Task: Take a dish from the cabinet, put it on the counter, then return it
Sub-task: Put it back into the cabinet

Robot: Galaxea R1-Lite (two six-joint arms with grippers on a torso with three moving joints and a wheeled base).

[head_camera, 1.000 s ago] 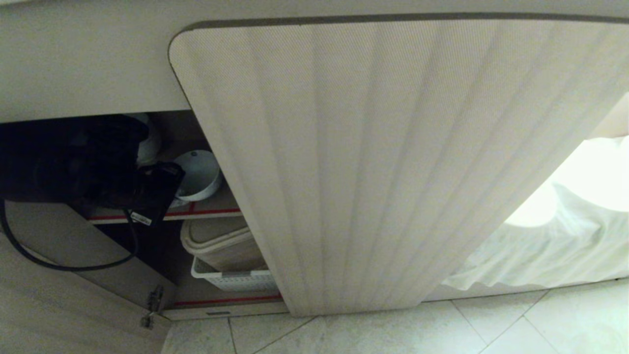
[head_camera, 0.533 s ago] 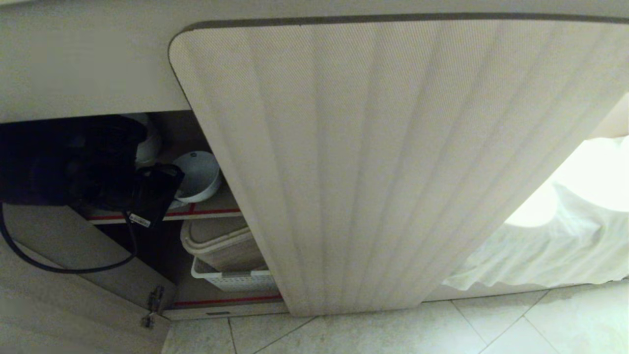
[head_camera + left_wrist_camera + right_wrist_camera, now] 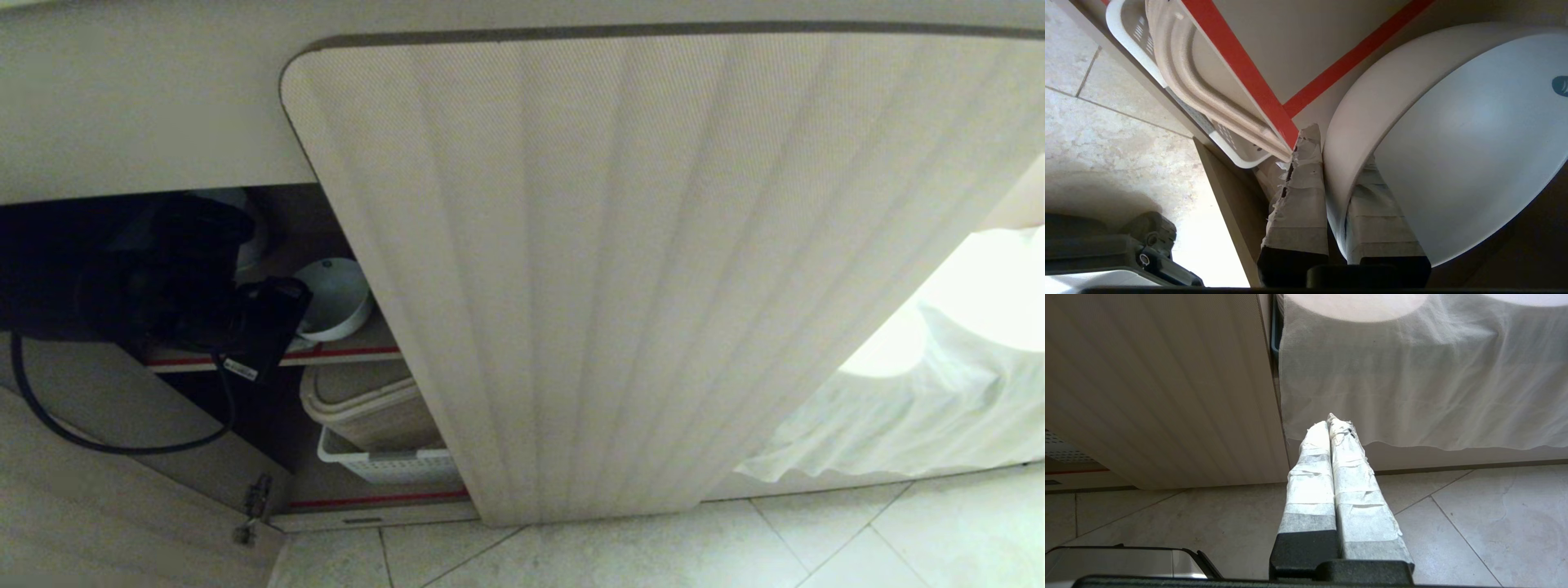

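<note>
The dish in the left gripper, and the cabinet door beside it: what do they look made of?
The dish looks like glazed white ceramic: smooth, softly glossy, with a thick rounded rim pinched by the left gripper; hard plastic can't be ruled out. The cabinet door looks like matte beige laminate or moulded board, with vertical ribs and a fine woven-looking texture. Its core isn't visible.
</note>
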